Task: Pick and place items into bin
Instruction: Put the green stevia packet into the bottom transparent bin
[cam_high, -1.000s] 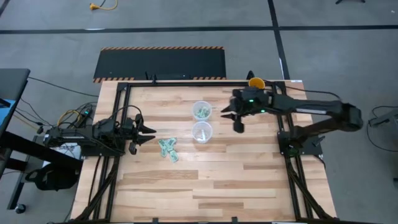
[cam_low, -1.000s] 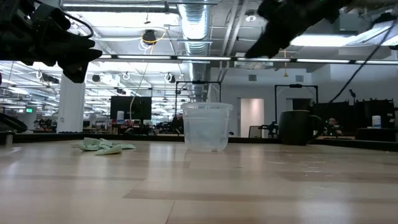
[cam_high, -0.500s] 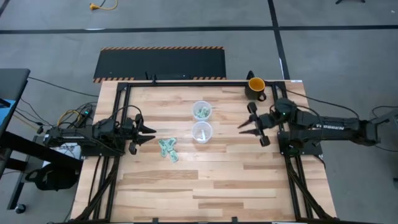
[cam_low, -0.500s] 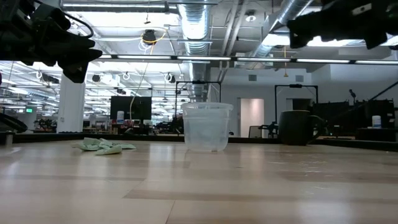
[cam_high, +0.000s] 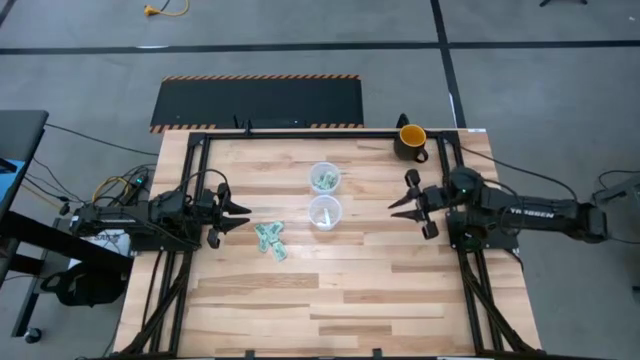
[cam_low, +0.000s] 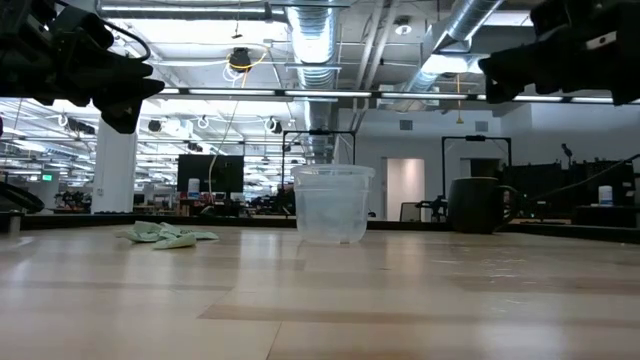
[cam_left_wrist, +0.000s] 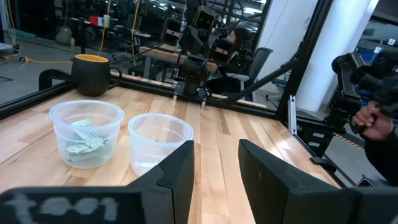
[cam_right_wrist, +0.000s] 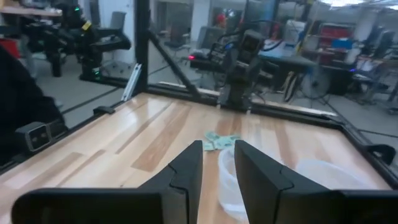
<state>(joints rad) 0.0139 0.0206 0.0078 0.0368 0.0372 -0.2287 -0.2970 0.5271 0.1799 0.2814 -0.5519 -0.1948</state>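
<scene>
Right tool (cam_high: 412, 204) hovers above the tabletop (cam_high: 340, 290) near its right edge, fingers spread, holding nothing. Left tool (cam_high: 232, 212) waits at the left side, fingers likewise spread and empty. Green-and-white packets (cam_high: 270, 240) lie loose on the tabletop just beside the left tool. One clear plastic cup (cam_high: 323, 178) contains packets; the adjacent cup (cam_high: 324, 212) appears empty. A dark mug (cam_high: 411, 139) stands at the far right corner.

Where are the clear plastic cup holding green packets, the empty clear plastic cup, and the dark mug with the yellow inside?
clear plastic cup holding green packets (cam_high: 323, 178), high view, on its rim
empty clear plastic cup (cam_high: 324, 212), high view, on its base
dark mug with yellow inside (cam_high: 412, 135), high view, on its yellow interior
</scene>
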